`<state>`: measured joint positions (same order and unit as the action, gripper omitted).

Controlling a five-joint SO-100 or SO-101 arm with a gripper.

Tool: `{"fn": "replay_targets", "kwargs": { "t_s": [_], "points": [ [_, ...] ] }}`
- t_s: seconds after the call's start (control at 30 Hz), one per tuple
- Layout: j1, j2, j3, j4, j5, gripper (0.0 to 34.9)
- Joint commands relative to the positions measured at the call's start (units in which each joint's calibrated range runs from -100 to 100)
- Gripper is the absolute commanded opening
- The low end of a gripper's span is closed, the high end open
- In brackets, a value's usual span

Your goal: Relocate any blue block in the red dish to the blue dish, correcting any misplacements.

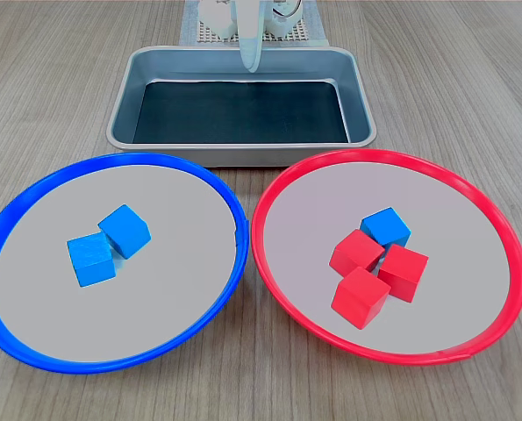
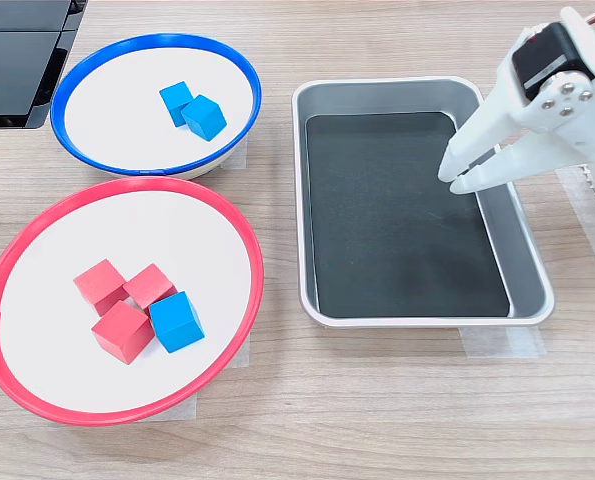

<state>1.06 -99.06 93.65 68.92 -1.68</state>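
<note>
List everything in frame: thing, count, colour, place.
blue dish: 1, blue rim, pale grey inside; first exterior view's left.
red dish: 1, red rim, pale grey inside; first exterior view's right.
blue cubes: 2, in the blue dish, touching.
blue block: 1, in the red dish, against the red cubes.
red cubes: 3, clustered in the red dish.
metal tray: 1, silver, dark base, behind both dishes, holds nothing.
table: wood grain.
gripper: 1, white, above the tray, holding nothing, nearly closed.

Wood-grain bench carries three things: the blue dish and red dish side by side, rims nearly touching, and a metal tray just behind them toward the far edge in the first exterior view.
</note>
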Motion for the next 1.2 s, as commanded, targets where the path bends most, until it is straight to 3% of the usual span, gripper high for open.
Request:
{"fn": "replay_targets", "kwargs": {
  "t_s": [0.0,0.3,0.47,0.7,0.9,1.17],
  "points": [
    [-0.3,0.1,-0.3,0.2,0.1,0.0],
    [0.0,0.1,-0.3,0.3,0.1,0.0],
    [-0.2,4.8,-5.8,-3.6,0.1,0.0],
    [-2.7,30.2,-30.8,-12.1,1.0,0.0],
    [-6.0,53.0,-52.3,-15.1,2.4,0.0],
    [-11.4,78.7,-68.2,-21.0,4.3,0.0]
  ]
}}
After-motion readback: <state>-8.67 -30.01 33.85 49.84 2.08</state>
